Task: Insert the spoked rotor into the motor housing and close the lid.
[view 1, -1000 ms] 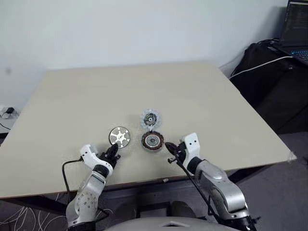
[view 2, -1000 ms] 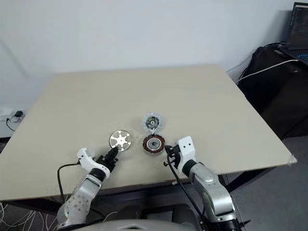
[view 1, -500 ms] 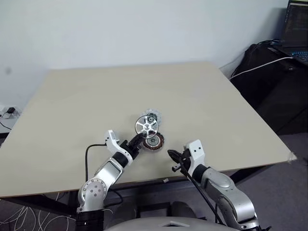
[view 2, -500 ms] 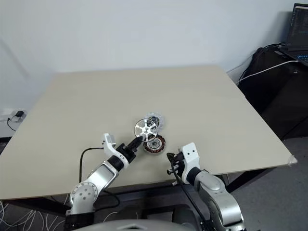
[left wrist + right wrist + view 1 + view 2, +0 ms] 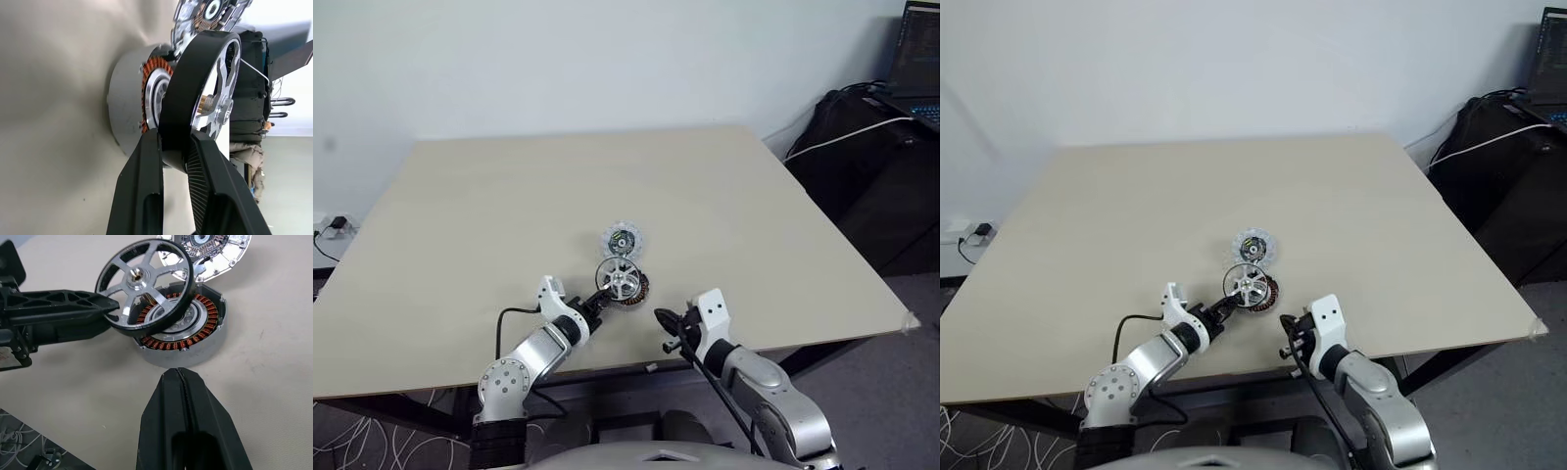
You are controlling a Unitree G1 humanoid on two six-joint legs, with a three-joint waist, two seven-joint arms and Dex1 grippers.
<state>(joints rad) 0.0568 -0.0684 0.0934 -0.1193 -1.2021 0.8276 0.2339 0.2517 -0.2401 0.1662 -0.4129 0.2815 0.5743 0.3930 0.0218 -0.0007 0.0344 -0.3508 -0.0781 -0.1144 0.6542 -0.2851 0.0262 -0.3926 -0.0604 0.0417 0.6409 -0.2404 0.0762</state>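
My left claw (image 5: 173, 147) pinches the black rim of the spoked rotor (image 5: 142, 286), holding it tilted over the motor housing (image 5: 183, 330), which sits on the table (image 5: 509, 215) directly beneath it. The rotor's low edge hangs over the housing's left side and its face is not yet level with the copper windings. My right claw (image 5: 182, 382) waits pressed shut on nothing, just near of the housing. The lid (image 5: 621, 239) lies just beyond, on the far side.

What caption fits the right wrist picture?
Left end effector holds the spoked rotor tilted over the motor housing.
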